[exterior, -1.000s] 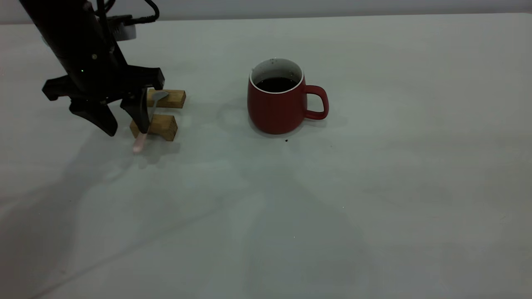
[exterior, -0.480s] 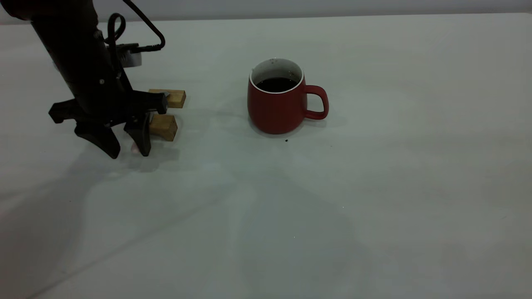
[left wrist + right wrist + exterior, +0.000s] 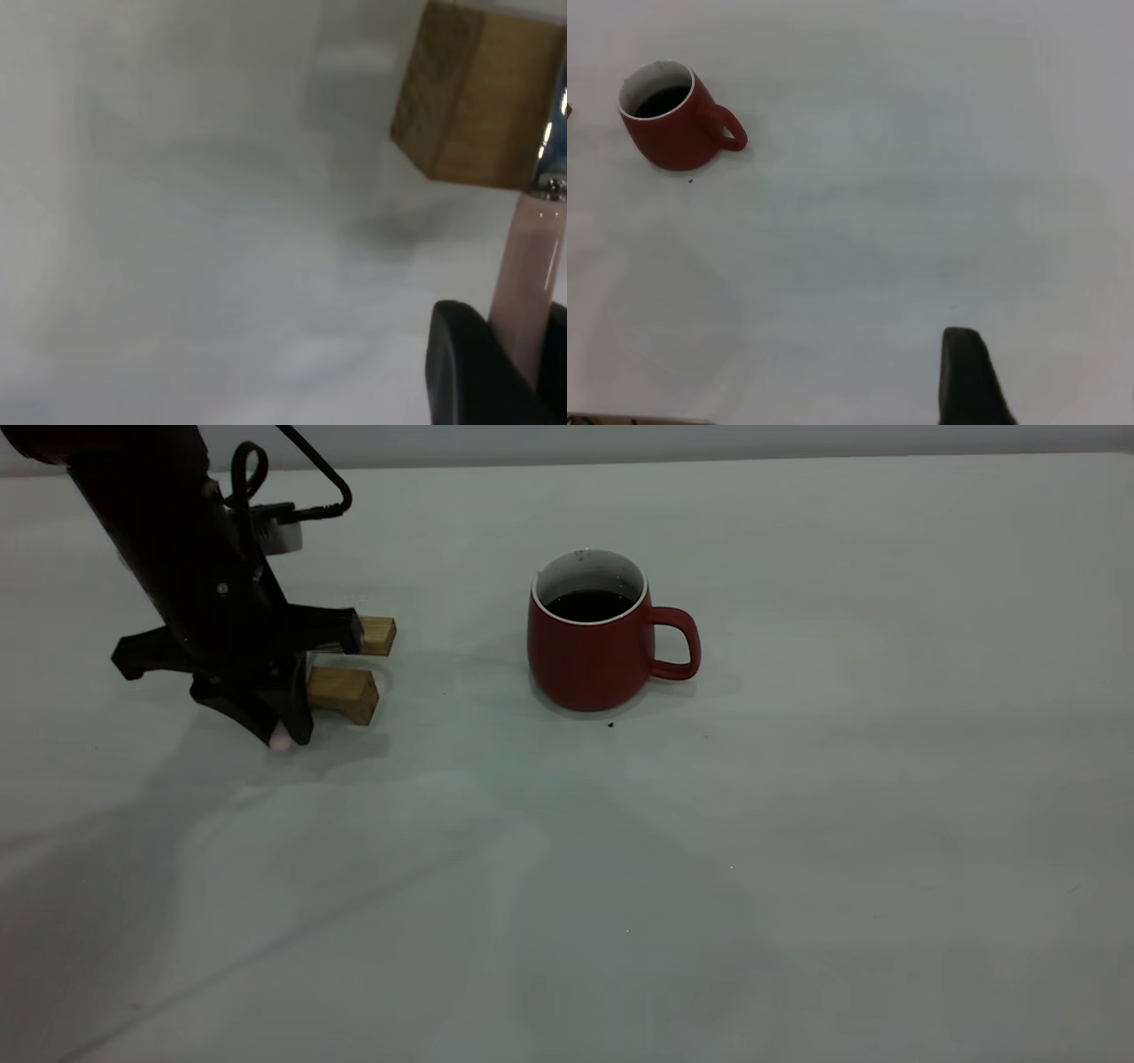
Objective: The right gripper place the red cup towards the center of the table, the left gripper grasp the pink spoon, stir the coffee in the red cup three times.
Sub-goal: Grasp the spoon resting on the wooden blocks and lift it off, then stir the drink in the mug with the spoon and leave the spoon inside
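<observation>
Pale table (image 3: pixel 797 824), red cup (image 3: pixel 587 638) mid-table, left gripper (image 3: pixel 282 733) down at the wooden blocks (image 3: pixel 344 693).
You've got a heavy, breakable cup part-filled with coffee (image 3: pixel 589 605); steer clear of its rim. Pink spoon (image 3: pixel 530 266) is light, stiff, slick: fingers pinch its handle low, so watch for swivel. Right gripper (image 3: pixel 970 381): can't tell.

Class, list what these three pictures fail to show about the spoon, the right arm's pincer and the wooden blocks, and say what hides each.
- Spoon: its bowl is hidden by the left pincer in the exterior view; in the left wrist view an edge cuts it off.
- Right pincer: the right wrist view shows one finger; the bottom edge cuts off the rest.
- Wooden blocks: the left pincer partly covers both in the exterior view.
</observation>
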